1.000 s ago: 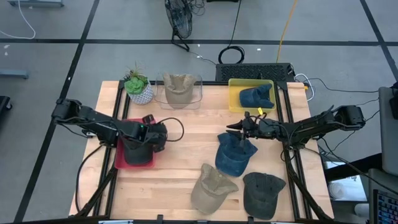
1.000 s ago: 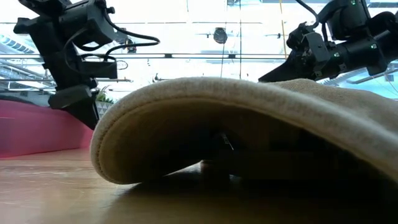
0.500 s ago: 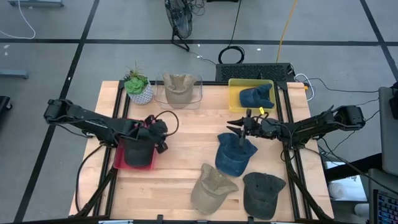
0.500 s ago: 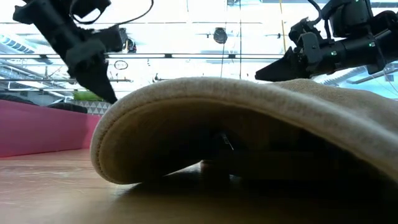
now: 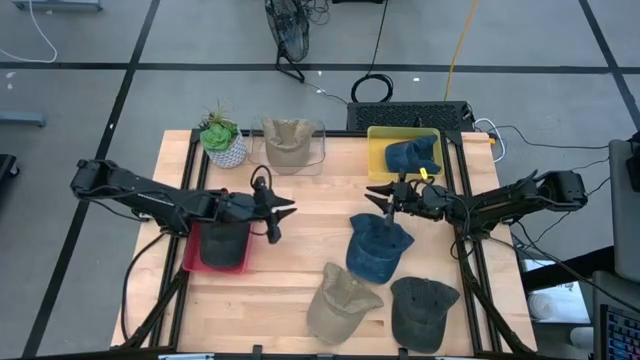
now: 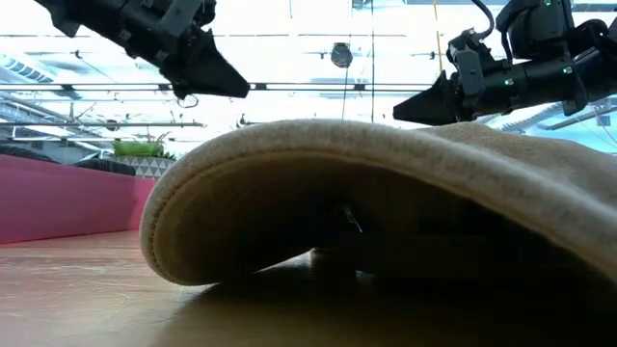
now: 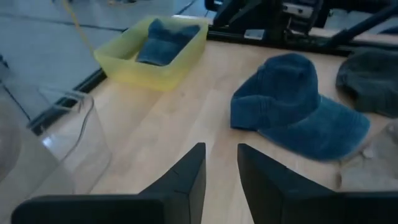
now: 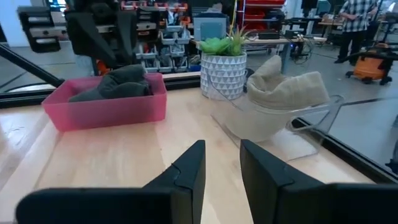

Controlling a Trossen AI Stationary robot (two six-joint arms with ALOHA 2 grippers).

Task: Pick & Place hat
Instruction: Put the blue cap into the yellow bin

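Three hats lie on the table: a blue denim hat [image 5: 378, 245] [image 7: 298, 106], a tan hat [image 5: 340, 300] [image 6: 386, 193] and a dark grey hat [image 5: 422, 308]. Another dark hat [image 5: 222, 248] [image 8: 115, 81] rests inside the red bin [image 5: 192, 250]. My left gripper [image 5: 282, 216] [image 6: 236, 87] is open, held level above the table just right of the red bin, pointing at the blue hat. My right gripper [image 5: 373, 196] [image 6: 400, 111] is open, hovering just beyond the blue hat's far edge and pointing left.
Along the far edge stand a potted plant [image 5: 222, 140], a clear bin [image 5: 318, 150] holding a tan hat [image 5: 287, 145], and a yellow bin [image 5: 378, 160] holding a blue hat [image 5: 410, 155]. Bare wood lies between the two grippers [image 5: 320, 215].
My left gripper has risen out of the red bin, tipped from pointing down to level, and swung toward the table's right. The dark hat has stayed in the bin. My right gripper has drifted slightly toward the far edge.
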